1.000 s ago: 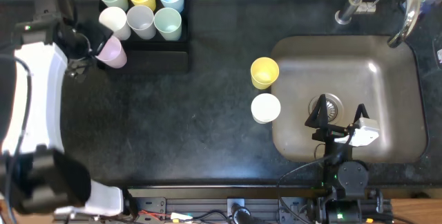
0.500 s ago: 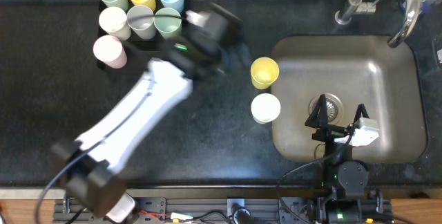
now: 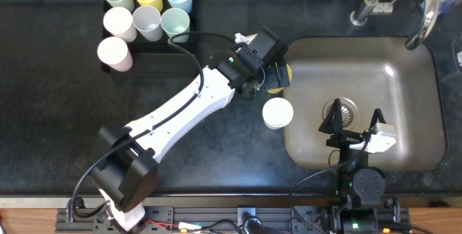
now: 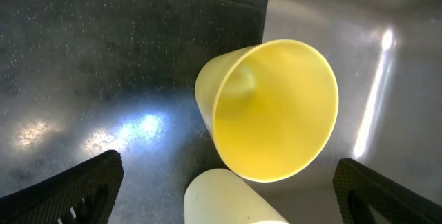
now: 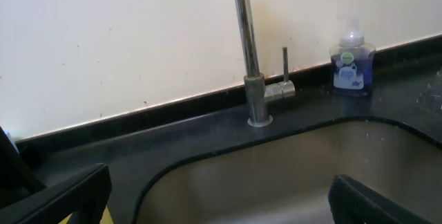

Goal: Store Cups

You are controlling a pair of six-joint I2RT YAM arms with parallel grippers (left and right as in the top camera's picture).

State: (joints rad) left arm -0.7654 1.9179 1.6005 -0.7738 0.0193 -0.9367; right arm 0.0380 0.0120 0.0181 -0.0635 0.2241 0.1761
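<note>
A yellow cup (image 4: 276, 110) stands upright on the dark counter beside the sink, with a white cup (image 4: 231, 200) right next to it. My left gripper (image 3: 273, 66) hovers over the yellow cup (image 3: 280, 81), open, with its fingers (image 4: 69, 189) spread wide and holding nothing. The white cup (image 3: 278, 113) stands just in front of the yellow one. A pink cup (image 3: 115, 52) stands at the front left corner of the black rack (image 3: 173, 59), which holds several pastel cups. My right gripper (image 3: 352, 126) hangs open over the sink basin.
The steel sink (image 3: 404, 82) takes up the right side, with a drain (image 3: 339, 110) and a faucet (image 5: 252, 51) behind it. A blue soap bottle (image 5: 352, 61) stands on the back ledge. The left arm's white link (image 3: 180, 111) crosses the counter diagonally.
The left arm let go of the pink cup by the rack and swung right across the counter to the yellow cup. The right arm has stayed still.
</note>
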